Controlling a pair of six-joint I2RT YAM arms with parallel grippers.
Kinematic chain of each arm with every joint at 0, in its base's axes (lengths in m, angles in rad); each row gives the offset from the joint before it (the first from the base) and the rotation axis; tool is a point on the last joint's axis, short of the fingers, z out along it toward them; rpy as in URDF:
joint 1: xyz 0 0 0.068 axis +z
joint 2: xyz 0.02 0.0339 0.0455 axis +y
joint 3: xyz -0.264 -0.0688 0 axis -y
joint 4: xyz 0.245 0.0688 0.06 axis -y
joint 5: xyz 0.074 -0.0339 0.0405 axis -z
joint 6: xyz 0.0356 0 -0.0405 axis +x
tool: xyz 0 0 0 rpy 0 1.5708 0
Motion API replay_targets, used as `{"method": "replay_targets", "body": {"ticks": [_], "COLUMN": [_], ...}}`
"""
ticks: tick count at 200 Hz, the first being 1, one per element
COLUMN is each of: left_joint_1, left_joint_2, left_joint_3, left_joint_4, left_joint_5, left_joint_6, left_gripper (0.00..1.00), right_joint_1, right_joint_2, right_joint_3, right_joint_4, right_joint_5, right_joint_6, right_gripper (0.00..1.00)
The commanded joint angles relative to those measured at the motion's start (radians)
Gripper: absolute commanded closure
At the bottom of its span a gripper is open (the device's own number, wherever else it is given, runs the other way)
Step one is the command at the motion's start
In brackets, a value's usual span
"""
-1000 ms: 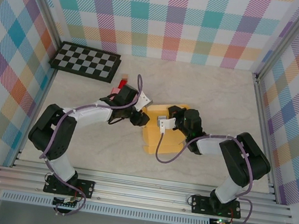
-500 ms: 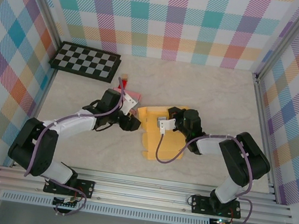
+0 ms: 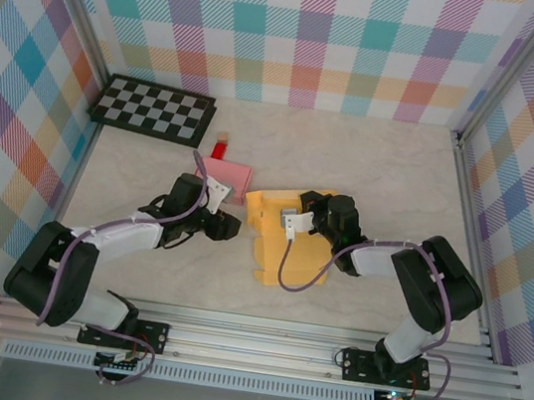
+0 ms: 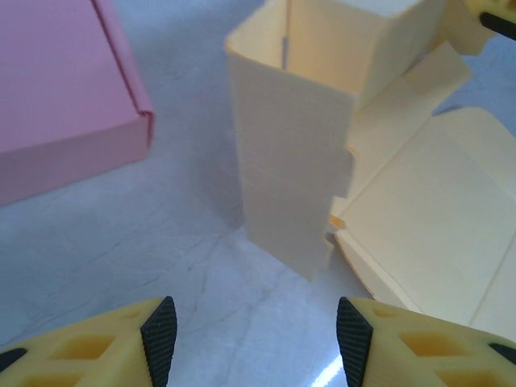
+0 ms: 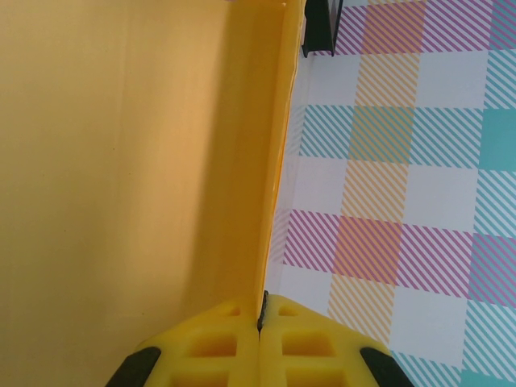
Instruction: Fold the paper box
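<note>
At centre frame the right gripper (image 5: 260,321) pinches a paper box (image 4: 292,173) wall, apparently steadying it for the half-open, empty left gripper (image 4: 256,343).

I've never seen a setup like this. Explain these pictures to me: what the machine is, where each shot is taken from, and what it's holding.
These are two robot arms bolted to the near edge of a table, each ending in a two-fingered hand. One picture looks down from above. The other two come from small cameras on the wrists, so the yellow fingers at the bottom of each are that arm's own. On the table lie a half-folded yellow paper box, a flat pink box, a small red item and a checkerboard. The right hand is shut, pinching an upright wall of the yellow box. The left hand is open and holds nothing; it faces a standing flap of that box.
</note>
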Motion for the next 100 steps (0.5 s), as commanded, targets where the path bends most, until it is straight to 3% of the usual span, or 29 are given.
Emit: {"method": "replay_targets", "body": {"ticks": [1,57,100], "left_joint_1": [0.019,0.007,-0.012], "left_joint_2": [0.059,0.218,0.273], "left_joint_3": [0.029,0.16,0.211], "left_joint_4": [0.04,0.037,0.031], "left_joint_5": [-0.016,0.17,0.202], "left_joint_6": [-0.029,-0.008,0.009], "left_gripper": [0.44,0.44,0.47], "right_joint_1": [0.006,0.006,0.006], "right_joint_2": [0.014,0.004,0.002], "right_joint_3": [-0.008,-0.01,-0.008], "right_joint_4": [-0.067,-0.078,-0.087], "right_joint_5": [-0.004,-0.003,-0.002], "right_joint_6": [-0.01,-0.012,-0.013], "right_gripper": [1.0,1.0,1.0]}}
